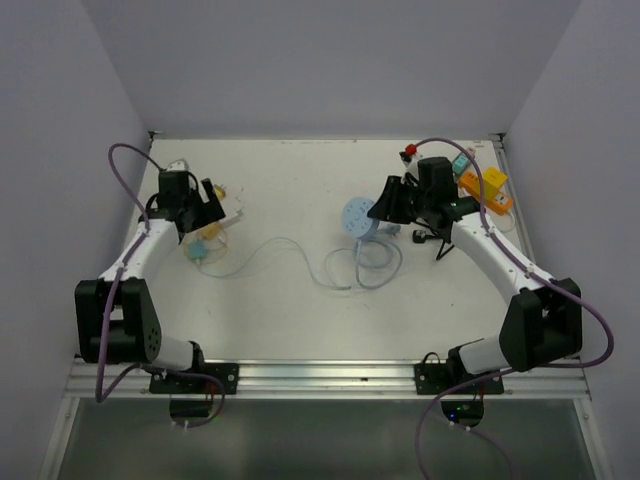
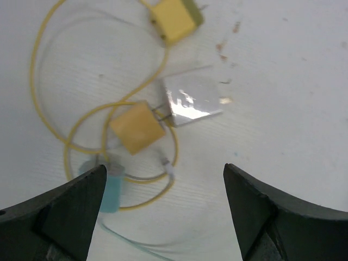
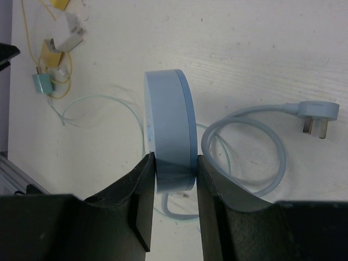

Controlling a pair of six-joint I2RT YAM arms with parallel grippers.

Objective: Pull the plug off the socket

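While right gripper (image 3: 174, 166) clamped round blue socket (image 3: 167, 119) on edge at table (image 1: 300, 300) mid-right, left gripper (image 2: 164, 179) hung spread above yellow plug (image 2: 136, 128), prongs aimed up-right into white adapter (image 2: 193, 100). Only top view showed socket's holed face.

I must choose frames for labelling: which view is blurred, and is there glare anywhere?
Left wrist view: soft throughout, with glare on the white adapter. Right wrist view: sharp on the round blue socket held in the right pincer. Top view: evenly lit, faint shadows.
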